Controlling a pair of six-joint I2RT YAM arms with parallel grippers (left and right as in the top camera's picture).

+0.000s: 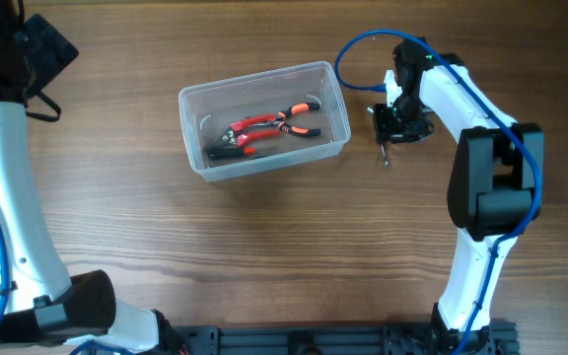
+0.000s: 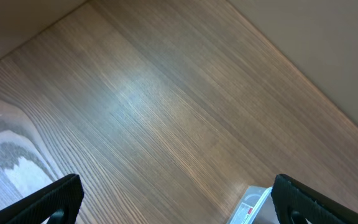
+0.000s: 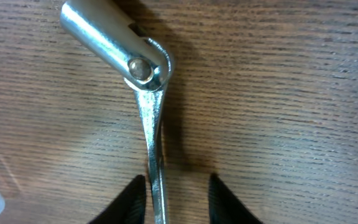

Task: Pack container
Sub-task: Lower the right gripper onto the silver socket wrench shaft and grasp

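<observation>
Two black fingers of the right gripper, set narrow but not yet clamped, straddle off-centre the slim shaft of the bright steel swivel-head wrench, so it may pivot or slip before reaching the clear plastic rectangular container standing near; the left gripper hangs wide open.

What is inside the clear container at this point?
Red-and-black-handled hand tools, seemingly two, lie overlapping on the floor of the container. Where they cross, the lower one's parts are covered, and their dark jaws are too small to identify.
</observation>
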